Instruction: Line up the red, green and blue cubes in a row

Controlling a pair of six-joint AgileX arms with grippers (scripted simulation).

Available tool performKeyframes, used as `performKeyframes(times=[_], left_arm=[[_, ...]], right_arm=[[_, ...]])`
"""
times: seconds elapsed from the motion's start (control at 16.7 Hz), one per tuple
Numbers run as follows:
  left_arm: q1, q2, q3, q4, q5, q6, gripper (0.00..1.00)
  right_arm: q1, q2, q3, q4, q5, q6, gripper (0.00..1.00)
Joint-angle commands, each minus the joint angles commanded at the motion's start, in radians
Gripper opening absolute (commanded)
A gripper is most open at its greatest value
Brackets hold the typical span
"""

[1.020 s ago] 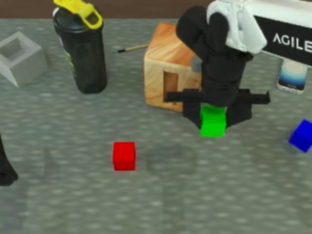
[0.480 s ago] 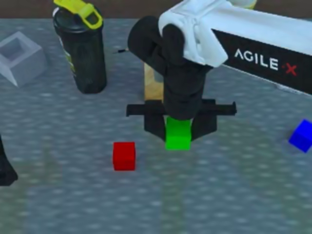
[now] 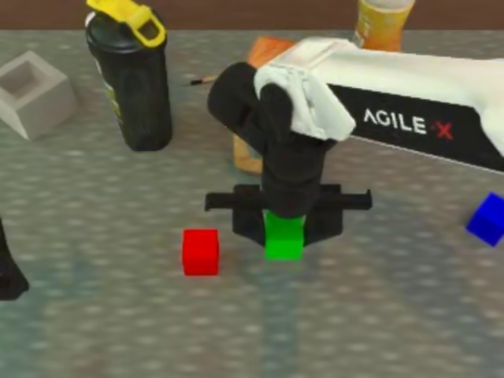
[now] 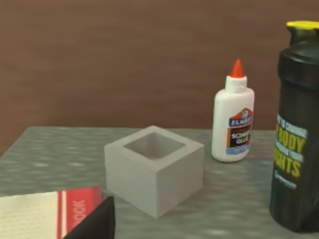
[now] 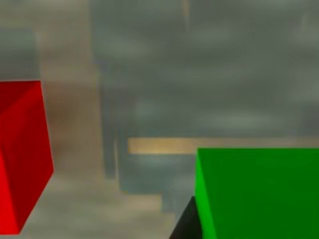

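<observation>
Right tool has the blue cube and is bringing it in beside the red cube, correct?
Not quite: the top view shows the right tool holding the green cube, not the blue one. The blue cube sits alone at the table's right edge. The green cube is indeed just right of the red cube.

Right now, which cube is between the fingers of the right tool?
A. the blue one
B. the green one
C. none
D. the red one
B: the green cube sits in the right tool, while the red cube and blue cube lie free on the table.
</observation>
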Motion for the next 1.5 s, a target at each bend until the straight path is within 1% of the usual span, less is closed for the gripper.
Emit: performKeyframes(times=[0.18,0.42,1.2,1.26,1.5], left_arm=[[0.0,0.0,0.0,0.0,0.0,0.0,1.0],[0.0,0.0,0.0,0.0,0.0,0.0,1.0],[0.0,0.0,0.0,0.0,0.0,0.0,1.0],[0.0,0.0,0.0,0.0,0.0,0.0,1.0],[0.0,0.0,0.0,0.0,0.0,0.0,1.0]], right_arm=[[0.003,0.021,-0.056,0.073,0.001,-0.001,0.0],[0.004,0.023,-0.062,0.081,0.001,-0.001,0.0],[0.004,0.023,-0.062,0.081,0.001,-0.001,0.98],[0.004,0.023,-0.062,0.081,0.001,-0.001,1.0],[0.004,0.023,-0.062,0.081,0.001,-0.001,1.0]])
